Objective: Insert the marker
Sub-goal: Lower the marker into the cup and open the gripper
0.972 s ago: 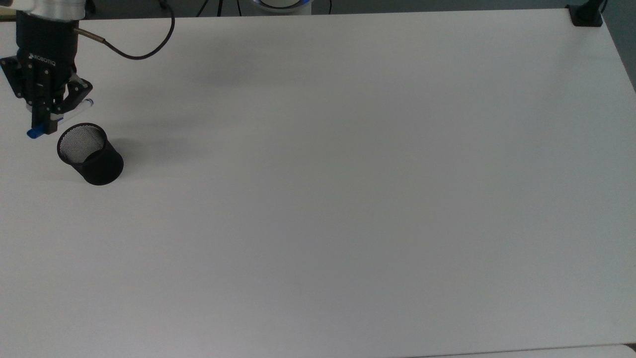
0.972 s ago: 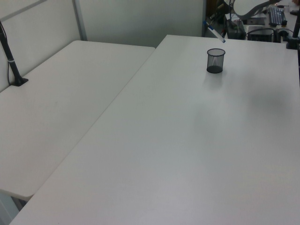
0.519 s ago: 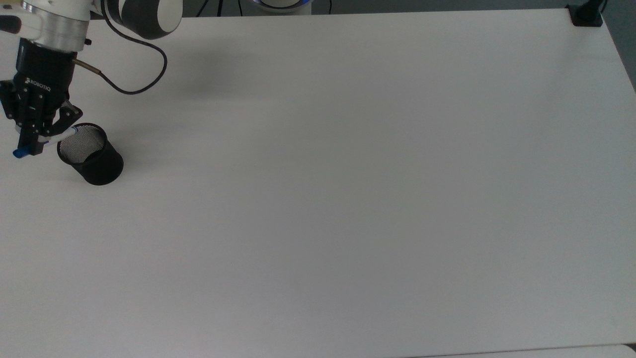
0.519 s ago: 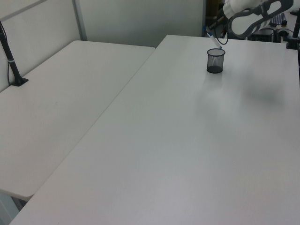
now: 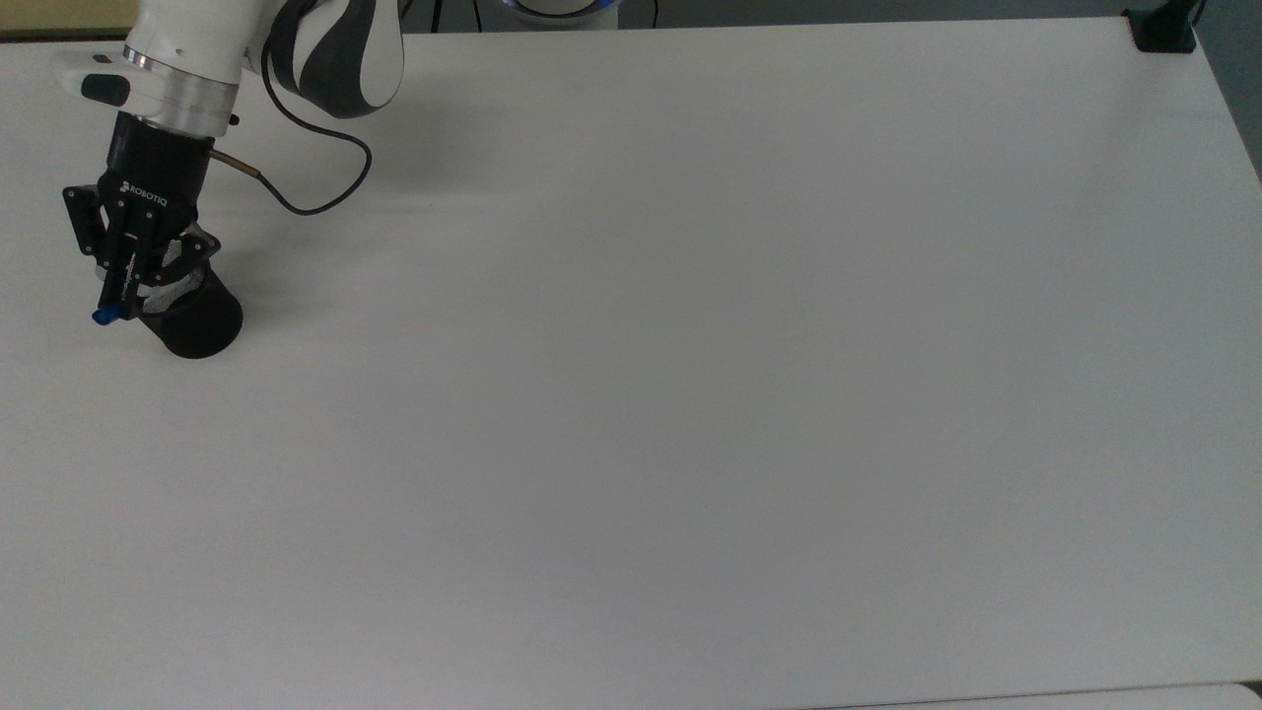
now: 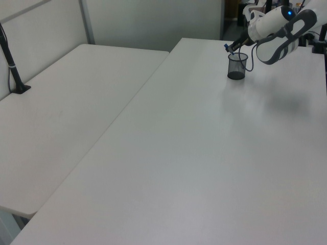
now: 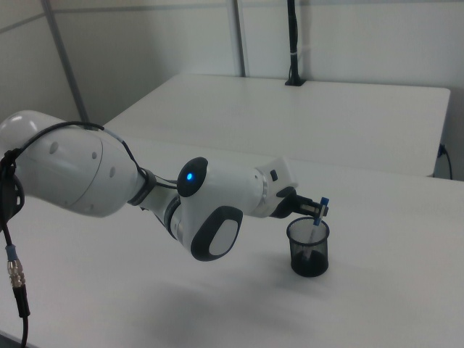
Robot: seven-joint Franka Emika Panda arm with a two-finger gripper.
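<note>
end effector [image 5: 123, 296] clenched on the marker [image 7: 317, 215] near its blue end, tip angled into the mesh cup [image 7: 308, 249] at the desk's [image 5: 690, 394] 9 o'clock in the top view; looks light, stiff, slick-barrelled, so mid-barrel grip suits.

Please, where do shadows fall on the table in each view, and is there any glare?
Top view: soft grey shadow right of the mesh cup and under the arm; no hard glare. Left view: a blurred dark patch on the table at the left view's right. Right view: faint shadow under the arm, even light.
</note>
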